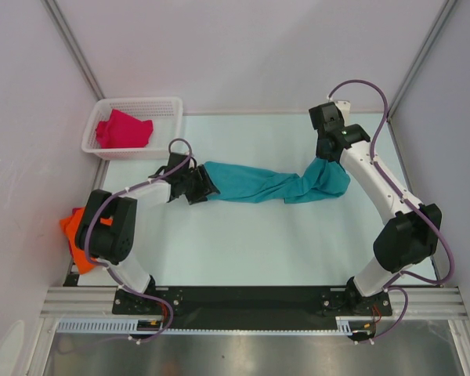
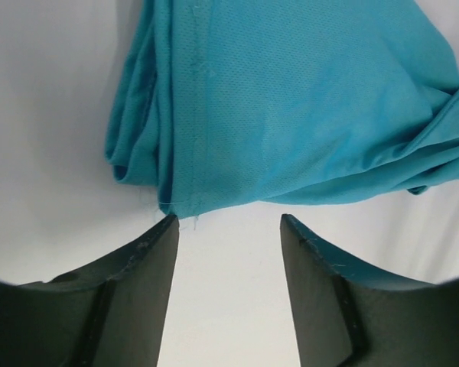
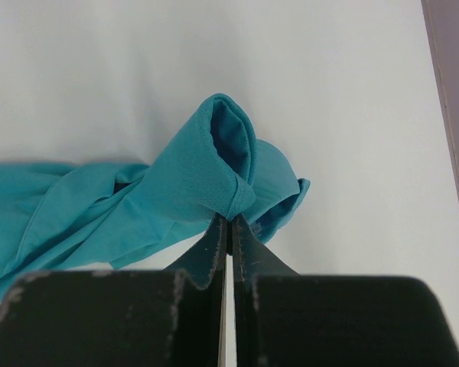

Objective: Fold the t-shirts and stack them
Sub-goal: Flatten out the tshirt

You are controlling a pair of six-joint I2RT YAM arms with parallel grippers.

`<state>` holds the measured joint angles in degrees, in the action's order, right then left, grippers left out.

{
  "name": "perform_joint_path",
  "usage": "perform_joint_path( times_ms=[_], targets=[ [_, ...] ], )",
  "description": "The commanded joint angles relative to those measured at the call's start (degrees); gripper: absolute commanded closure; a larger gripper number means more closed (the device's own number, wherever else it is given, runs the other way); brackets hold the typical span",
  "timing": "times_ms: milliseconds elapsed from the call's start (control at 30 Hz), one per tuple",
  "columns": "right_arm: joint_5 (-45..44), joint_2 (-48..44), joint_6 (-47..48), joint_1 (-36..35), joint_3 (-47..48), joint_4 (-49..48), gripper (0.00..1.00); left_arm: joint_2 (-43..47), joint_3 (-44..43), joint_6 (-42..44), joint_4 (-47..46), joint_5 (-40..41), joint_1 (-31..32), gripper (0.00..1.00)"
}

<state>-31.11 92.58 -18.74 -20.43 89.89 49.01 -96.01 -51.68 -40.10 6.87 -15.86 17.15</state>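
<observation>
The right tool (image 3: pixel 230 223) pinches the teal t-shirt (image 1: pixel 254 186). The left tool (image 2: pixel 228 220) stands wide (empty) just beside it. The magenta t-shirt (image 1: pixel 124 130) lies in the basket (image 1: pixel 141 101).

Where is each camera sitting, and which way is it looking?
Top external: above and behind the arms, looking down at the table, both arms, basket, teal t-shirt.
Left wrist: on the left arm's wrist, looking past the open left gripper at the t-shirt's edge.
Right wrist: on the right arm's wrist, looking past the right gripper, shut on a teal fold.
Shared: all three show the teal t-shirt.
</observation>
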Motion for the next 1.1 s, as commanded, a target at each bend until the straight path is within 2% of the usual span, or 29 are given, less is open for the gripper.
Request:
perform_joint_path(
  times_ms=[0, 100, 367, 633, 833, 867, 933, 1067],
  targets=[
    [-1.5, -0.2, 0.6, -0.2, 0.0, -0.9, 1.00, 2.6, -3.7, 2.7, 3.5, 6.0, 0.3, 0.36],
    [-1.3, 0.1, 0.5, -0.2, -0.1, -1.0, 1.00, 2.6, -5.1, 3.6, 4.9, 7.7, -0.1, 0.35],
    [-1.7, 0.4, 0.7, -0.2, -0.2, -1.0, 1.00, 0.6, -5.5, 3.4, 3.7, 6.1, -0.4, 0.36],
    [-1.8, 0.3, 0.8, -0.2, -0.2, -0.6, 1.00, -1.9, -4.5, 2.6, 0.8, 3.6, -0.5, 0.45],
    [-2.2, -0.6, 0.9, -0.3, -0.6, -0.4, 1.00, -3.7, -3.5, 1.4, -1.9, 0.6, -0.5, 0.65],
    [-2.3, -0.6, 0.9, -0.2, -0.7, -0.2, 1.00, -4.0, -3.3, 1.3, -2.1, 0.2, -0.5, 0.80],
    [-2.5, -0.9, 0.9, -0.2, -0.8, -0.2, 1.00, -4.3, -3.2, 1.2, -2.6, -0.9, -0.6, 1.00],
    [-2.5, -1.4, 0.9, -0.2, -1.0, -0.1, 1.00, -2.6, -2.7, 1.0, -3.5, -2.2, -0.5, 1.00]
  ],
)
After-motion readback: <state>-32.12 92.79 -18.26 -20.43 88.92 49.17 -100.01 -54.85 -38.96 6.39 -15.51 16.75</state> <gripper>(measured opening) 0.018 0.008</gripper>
